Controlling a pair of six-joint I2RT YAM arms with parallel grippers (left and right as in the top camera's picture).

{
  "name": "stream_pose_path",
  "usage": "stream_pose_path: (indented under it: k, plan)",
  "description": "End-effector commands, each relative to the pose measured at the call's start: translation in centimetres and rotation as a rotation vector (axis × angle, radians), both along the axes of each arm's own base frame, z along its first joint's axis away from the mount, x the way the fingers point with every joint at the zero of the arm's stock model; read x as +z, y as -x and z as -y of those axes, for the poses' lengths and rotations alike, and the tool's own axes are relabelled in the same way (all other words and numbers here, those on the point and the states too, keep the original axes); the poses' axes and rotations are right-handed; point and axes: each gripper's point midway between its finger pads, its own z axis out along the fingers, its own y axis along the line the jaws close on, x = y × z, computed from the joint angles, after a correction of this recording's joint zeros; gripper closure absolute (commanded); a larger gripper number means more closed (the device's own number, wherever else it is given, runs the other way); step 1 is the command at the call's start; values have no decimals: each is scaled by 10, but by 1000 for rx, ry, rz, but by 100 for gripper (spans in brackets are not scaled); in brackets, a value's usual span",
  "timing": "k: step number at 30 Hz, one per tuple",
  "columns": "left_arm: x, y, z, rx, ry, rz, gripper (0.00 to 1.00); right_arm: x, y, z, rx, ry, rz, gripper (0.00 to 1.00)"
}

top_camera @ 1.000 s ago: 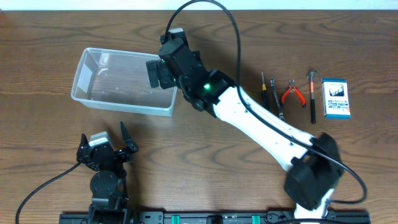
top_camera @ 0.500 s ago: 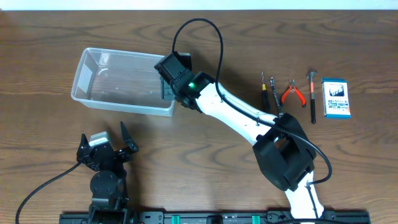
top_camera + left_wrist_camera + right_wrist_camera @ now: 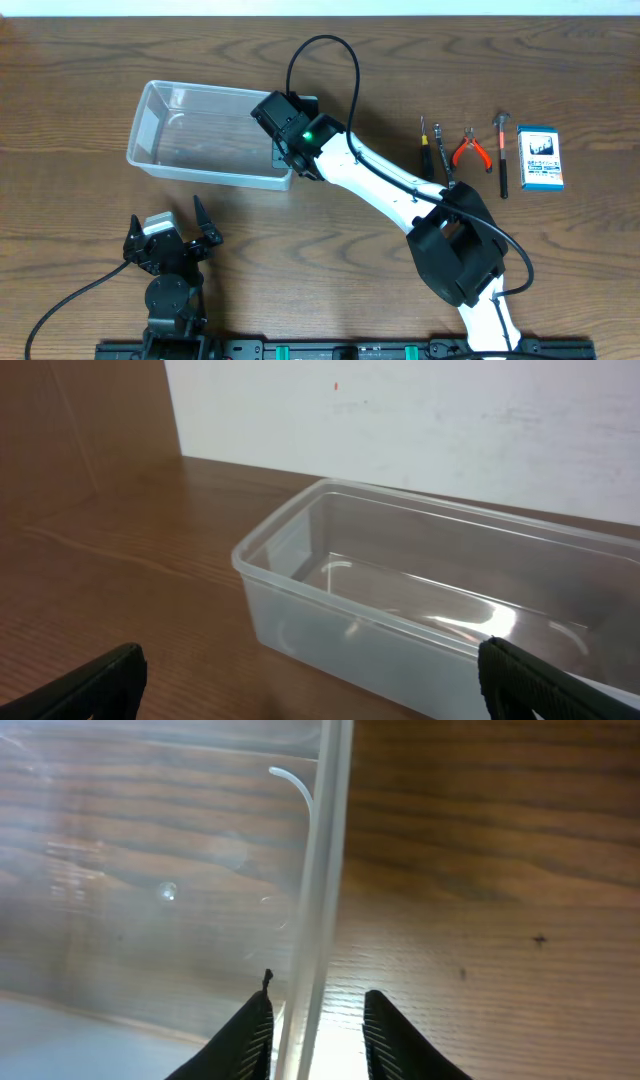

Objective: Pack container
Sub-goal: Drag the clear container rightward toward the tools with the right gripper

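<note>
The clear plastic container (image 3: pixel 200 172) lies empty at the table's back left, and in the left wrist view the container (image 3: pixel 400 620) fills the middle. My right gripper (image 3: pixel 283 150) reaches down over its right end. In the right wrist view the container's wall (image 3: pixel 322 870) runs between the two fingers of the right gripper (image 3: pixel 318 1020), which are drawn in close on it; the left finger lies against the rim. My left gripper (image 3: pixel 168 222) rests open near the front left, and in its own view the left gripper (image 3: pixel 315 690) has nothing between its fingers.
A row of tools lies at the back right: a screwdriver, a wrench, red-handled pliers (image 3: pixel 470 148) and a small hammer (image 3: pixel 502 155). A small blue-and-white box (image 3: pixel 540 157) sits to their right. The right arm crosses the table's middle.
My right gripper came down over the container's right wall and narrowed from wide open. The arm's base swung left. The container has slid slightly right with the gripper. The left arm is unchanged.
</note>
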Motion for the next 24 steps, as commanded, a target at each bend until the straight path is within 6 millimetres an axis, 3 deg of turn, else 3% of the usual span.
stream_pose_path:
  k: [1,9,11,14,24]
  plan:
    - [-16,2,-3,16,-9,-48,2,-9,-4,18,-47,77,-7,74]
    - [-16,2,-3,16,-9,-48,2,-19,7,67,-116,204,-116,75]
    - [-16,2,-3,16,-9,-48,2,-20,7,79,-133,226,-141,81]
    - [-16,2,-3,16,-9,-48,2,-22,10,100,-163,262,-186,99]
    - [-16,2,-3,16,-9,-48,2,-23,7,164,-220,350,-297,99]
